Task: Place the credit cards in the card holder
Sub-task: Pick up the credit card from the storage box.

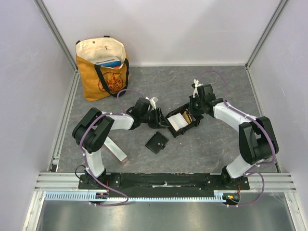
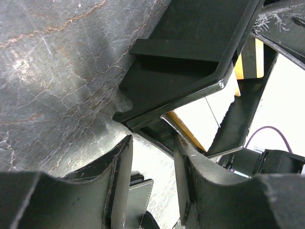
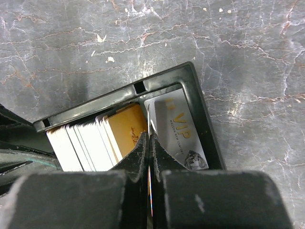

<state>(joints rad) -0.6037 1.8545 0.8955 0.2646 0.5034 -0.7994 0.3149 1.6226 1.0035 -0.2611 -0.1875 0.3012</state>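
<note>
A black open box of cards lies mid-table between my two grippers. In the right wrist view its wall [image 3: 199, 98] frames one open compartment. The left side holds a row of white cards [image 3: 81, 145] and an orange-gold card [image 3: 126, 131]. A grey VIP card [image 3: 178, 129] lies on the right side. My right gripper [image 3: 149, 139] is shut on a thin credit card [image 3: 148, 120], seen edge-on and upright between the orange-gold card and the VIP card. My left gripper [image 2: 152, 143] is open at the box's left corner, nothing between its fingers [image 2: 121, 162].
The flat black card holder lies on the table in front of the box, also under the left gripper. An orange tote bag [image 1: 103, 72] stands at the back left. A pale flat strip [image 1: 115, 150] lies by the left arm.
</note>
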